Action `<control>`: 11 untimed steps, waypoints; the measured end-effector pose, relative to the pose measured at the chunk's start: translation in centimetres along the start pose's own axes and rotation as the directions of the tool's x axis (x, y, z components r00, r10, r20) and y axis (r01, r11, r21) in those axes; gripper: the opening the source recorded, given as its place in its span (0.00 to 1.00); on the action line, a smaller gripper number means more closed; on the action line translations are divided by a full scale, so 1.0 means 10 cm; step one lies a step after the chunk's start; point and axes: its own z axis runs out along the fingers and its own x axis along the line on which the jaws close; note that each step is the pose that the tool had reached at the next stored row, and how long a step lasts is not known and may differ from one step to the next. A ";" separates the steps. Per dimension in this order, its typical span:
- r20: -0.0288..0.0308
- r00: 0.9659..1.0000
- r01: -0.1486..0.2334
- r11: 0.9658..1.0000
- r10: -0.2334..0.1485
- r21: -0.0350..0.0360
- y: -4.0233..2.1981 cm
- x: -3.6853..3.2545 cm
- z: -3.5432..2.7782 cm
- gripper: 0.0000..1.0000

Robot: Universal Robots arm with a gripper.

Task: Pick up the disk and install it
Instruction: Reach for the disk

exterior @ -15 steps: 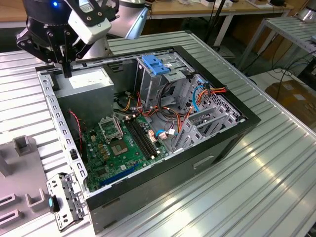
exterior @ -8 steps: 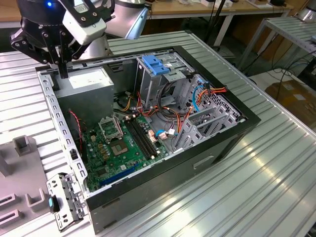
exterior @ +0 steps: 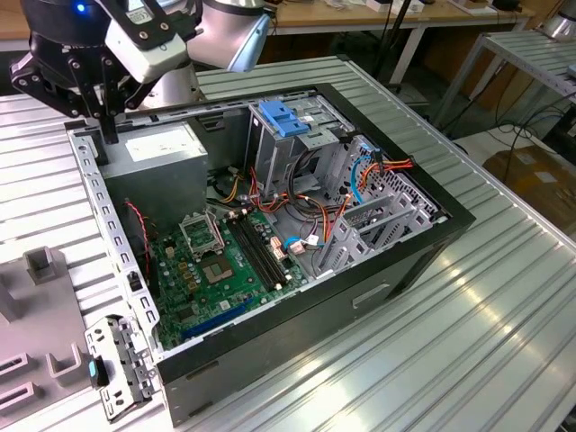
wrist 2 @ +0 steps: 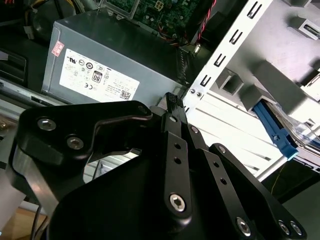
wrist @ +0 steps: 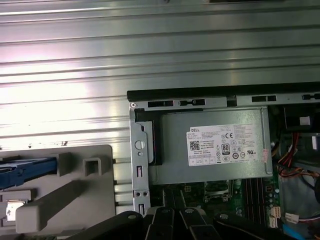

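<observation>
Jaws are pressed together with nothing between them, hanging over a corner of the open computer case (exterior: 270, 346), just beside the grey power supply (wrist: 215, 145). Disk (wrist: 26, 169) lies apart from the jaws, seated in a grey holder (wrist: 75, 195) on the ribbed table (wrist: 150, 50) outside the case. Its blue side rail (wrist 2: 274, 131) is visible in both wrist views.
</observation>
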 end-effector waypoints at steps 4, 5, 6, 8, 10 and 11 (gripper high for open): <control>0.000 1.000 0.000 1.000 0.000 0.000 -0.003 0.041 0.000 0.11; 0.000 1.000 0.000 1.000 0.000 0.000 -0.004 0.057 -0.001 0.11; 0.000 1.000 0.000 1.000 0.000 0.000 -0.005 0.069 -0.001 0.11; 0.000 1.000 0.000 1.000 0.000 0.000 -0.007 0.094 -0.001 0.11; 0.000 1.000 0.000 1.000 0.000 0.000 -0.009 0.112 -0.001 0.11; 0.000 1.000 0.000 1.000 0.000 0.000 -0.009 0.120 -0.001 0.11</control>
